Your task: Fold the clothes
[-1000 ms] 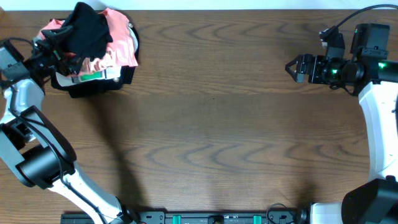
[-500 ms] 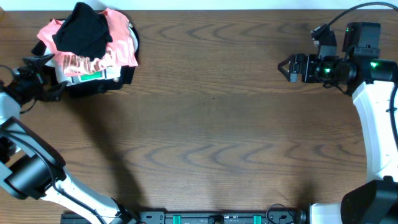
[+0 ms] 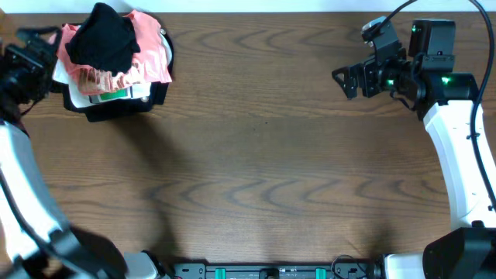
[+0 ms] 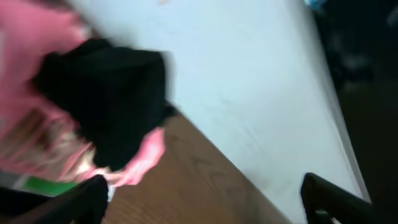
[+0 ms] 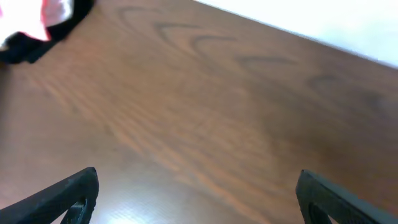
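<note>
My left gripper (image 3: 39,53), spread wide, is just left of the clothes (image 3: 103,37) bunched atop the far-left pile. The right gripper (image 3: 346,78), also spread, is well apart.

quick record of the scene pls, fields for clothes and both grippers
black garment: bunched on top of the pile, unfolded
pile: pink shirt and white garment on top of black cloth
left gripper: open, empty, beside the pile
right gripper: open, empty, over the table
fold: not started
</note>
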`<state>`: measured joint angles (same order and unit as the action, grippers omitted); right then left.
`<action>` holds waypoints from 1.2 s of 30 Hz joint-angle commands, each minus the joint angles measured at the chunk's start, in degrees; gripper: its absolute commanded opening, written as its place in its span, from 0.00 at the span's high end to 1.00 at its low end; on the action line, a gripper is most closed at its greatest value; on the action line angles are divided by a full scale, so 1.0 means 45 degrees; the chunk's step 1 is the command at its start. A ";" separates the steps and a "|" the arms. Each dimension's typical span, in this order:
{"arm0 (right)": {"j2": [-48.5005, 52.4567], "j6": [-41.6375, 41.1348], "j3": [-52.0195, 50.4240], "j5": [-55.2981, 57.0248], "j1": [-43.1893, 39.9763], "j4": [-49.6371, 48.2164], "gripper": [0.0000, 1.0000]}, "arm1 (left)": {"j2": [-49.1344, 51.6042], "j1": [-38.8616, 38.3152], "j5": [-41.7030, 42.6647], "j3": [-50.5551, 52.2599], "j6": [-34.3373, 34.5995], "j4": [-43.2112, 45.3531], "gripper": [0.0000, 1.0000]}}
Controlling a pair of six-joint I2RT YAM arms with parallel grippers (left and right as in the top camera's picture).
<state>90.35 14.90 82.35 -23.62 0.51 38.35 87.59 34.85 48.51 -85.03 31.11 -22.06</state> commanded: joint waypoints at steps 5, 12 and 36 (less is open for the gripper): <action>-0.0049 0.0461 0.0092 0.2642 0.0044 -0.0151 0.01 | -0.2569 -0.2234 -0.0369 -0.0204 -0.5013 -0.1409 0.02; -0.0049 0.0461 0.0092 0.2681 0.0044 0.0097 0.01 | -0.3429 -0.4226 -0.0359 -0.0204 -0.7669 -0.3871 0.02; -0.0049 0.0461 0.0092 0.2681 0.0049 0.0102 0.01 | -0.3424 -0.6868 -0.0471 -0.0131 -1.3571 -0.9083 0.02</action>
<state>90.37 16.12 82.35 -11.84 0.51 38.76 72.34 3.97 53.41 -85.30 -19.38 -59.37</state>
